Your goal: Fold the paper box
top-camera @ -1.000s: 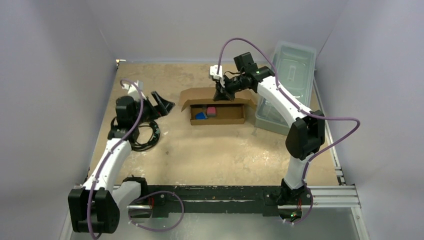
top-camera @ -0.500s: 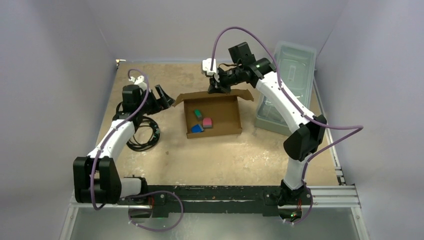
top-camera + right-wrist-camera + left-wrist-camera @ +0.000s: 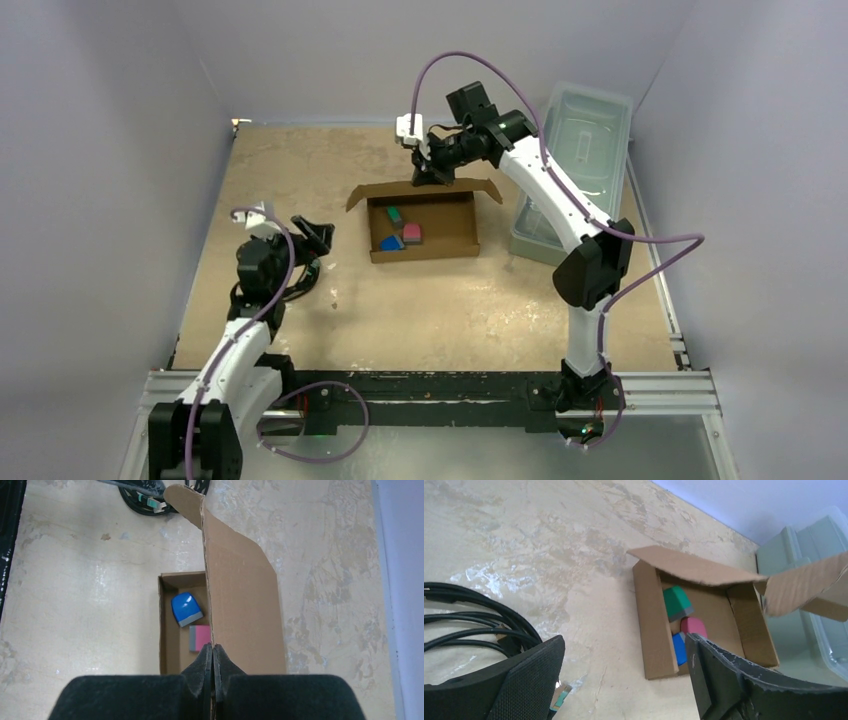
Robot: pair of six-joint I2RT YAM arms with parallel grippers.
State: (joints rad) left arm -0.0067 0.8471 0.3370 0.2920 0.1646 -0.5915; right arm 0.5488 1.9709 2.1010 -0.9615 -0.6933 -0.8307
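The paper box is a shallow brown cardboard tray near the middle of the table, holding a green block, a pink block and a blue block. Its lid flap stands up along the far side. My right gripper is shut on the edge of that flap, with the fingertips pinched on the cardboard. My left gripper is open, left of the box and apart from it. In the left wrist view the box lies ahead to the right, mostly beyond the right finger.
A clear plastic lidded bin stands right of the box. A coil of black cable lies on the table under the left gripper, seen also as black cable in the left wrist view. Purple-grey walls close in the table.
The left arm has pulled back from the box's left corner toward the near left. The right gripper has shifted slightly left with the flap, and the box moved with it.
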